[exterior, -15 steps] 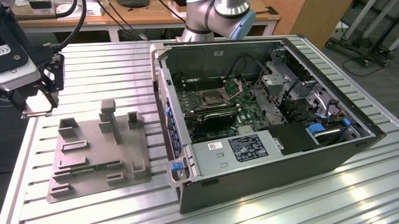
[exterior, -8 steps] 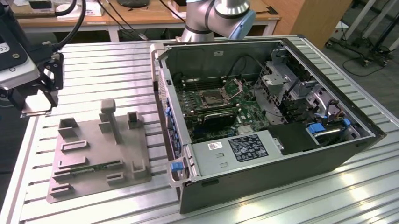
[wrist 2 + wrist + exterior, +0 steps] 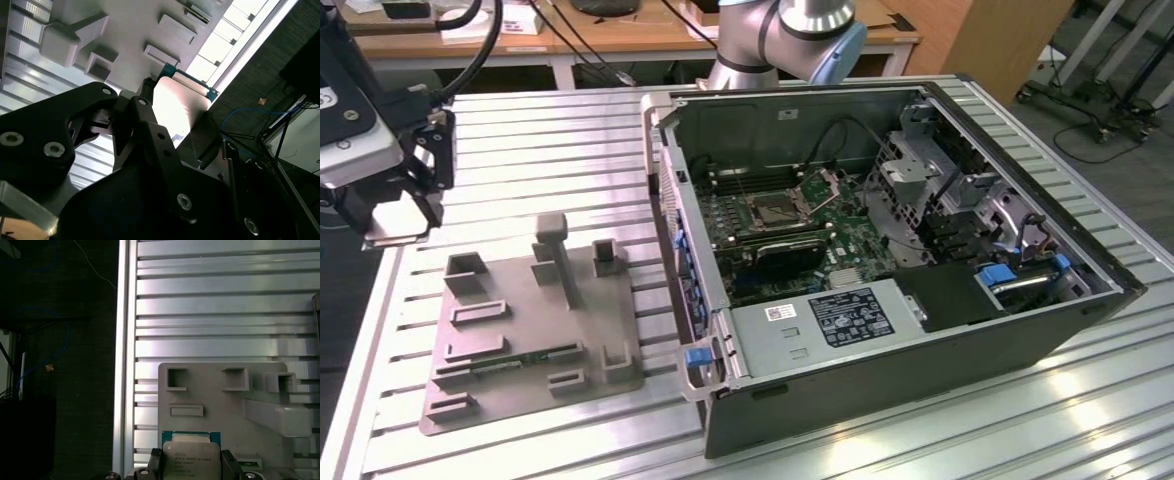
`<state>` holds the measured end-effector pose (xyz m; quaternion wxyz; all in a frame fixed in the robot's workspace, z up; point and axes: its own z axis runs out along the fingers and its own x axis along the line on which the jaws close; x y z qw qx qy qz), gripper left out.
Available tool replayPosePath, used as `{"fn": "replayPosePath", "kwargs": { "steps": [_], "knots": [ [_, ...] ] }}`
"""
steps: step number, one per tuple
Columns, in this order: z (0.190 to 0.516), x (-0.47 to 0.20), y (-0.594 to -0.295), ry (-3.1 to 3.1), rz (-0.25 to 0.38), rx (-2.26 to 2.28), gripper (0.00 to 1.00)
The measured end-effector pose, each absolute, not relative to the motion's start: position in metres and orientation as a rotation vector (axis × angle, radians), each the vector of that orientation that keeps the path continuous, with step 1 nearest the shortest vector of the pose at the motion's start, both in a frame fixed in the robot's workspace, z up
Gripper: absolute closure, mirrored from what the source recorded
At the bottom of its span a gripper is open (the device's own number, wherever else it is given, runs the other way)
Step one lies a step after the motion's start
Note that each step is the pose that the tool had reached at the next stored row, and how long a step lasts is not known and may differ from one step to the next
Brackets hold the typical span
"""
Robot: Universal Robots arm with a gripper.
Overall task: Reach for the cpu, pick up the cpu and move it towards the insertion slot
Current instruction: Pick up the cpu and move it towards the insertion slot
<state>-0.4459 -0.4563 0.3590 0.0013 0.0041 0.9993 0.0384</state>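
The cpu (image 3: 191, 456), a flat square chip with a silver-grey top and a green rim, sits between my two dark fingers (image 3: 227, 463) in the first wrist view. My gripper (image 3: 395, 222) is shut on it, raised above the table's edge at the exterior view's left, beside the grey tray. In the second wrist view the cpu (image 3: 179, 106) shows as a shiny plate past a black finger (image 3: 146, 117). The insertion slot (image 3: 774, 208), a dark square framed in metal with its bracket raised, lies inside the open computer case, well to the exterior view's right of my gripper.
A grey plastic tray (image 3: 587, 330) with raised blocks and a green memory strip (image 3: 507, 362) lies between my gripper and the case (image 3: 921, 370). The case walls stand tall around the board. The ribbed metal table (image 3: 547, 150) ends just beyond my gripper, with dark floor below.
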Motion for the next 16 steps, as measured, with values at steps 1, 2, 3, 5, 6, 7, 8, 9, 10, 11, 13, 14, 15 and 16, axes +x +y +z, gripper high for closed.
{"fn": "replayPosePath", "kwargs": {
  "steps": [1, 2, 3, 5, 6, 7, 8, 9, 10, 11, 13, 14, 15, 16],
  "knots": [
    [0.3594, -0.4459, -0.4563, 3.137, 0.121, 0.013, 0.46],
    [0.3597, -0.4459, -0.4563, 3.137, 0.121, 0.013, 0.46],
    [0.3602, -0.4459, -0.4563, 3.137, 0.121, 0.013, 0.46],
    [0.3611, -0.4459, -0.4563, 3.137, 0.121, 0.013, 0.46],
    [0.3615, -0.4459, -0.4563, 3.137, 0.121, 0.013, 0.46],
    [0.3620, -0.4459, -0.4563, 3.137, 0.121, 0.013, 0.46],
    [0.3625, -0.4459, -0.4563, 3.137, 0.121, 0.013, 0.46],
    [0.3629, -0.4459, -0.4563, 3.137, 0.121, 0.013, 0.46],
    [0.3634, -0.4459, -0.4563, 3.137, 0.121, 0.013, 0.46],
    [0.3638, -0.4459, -0.4563, 3.137, 0.121, 0.013, 0.46],
    [0.3649, -0.4459, -0.4563, 3.137, 0.121, 0.013, 0.46],
    [0.3654, -0.4459, -0.4563, 3.137, 0.121, 0.013, 0.46],
    [0.3660, -0.4459, -0.4563, 3.137, 0.121, 0.013, 0.46],
    [0.3664, -0.4459, -0.4563, 3.137, 0.121, 0.013, 0.46]
  ]
}}
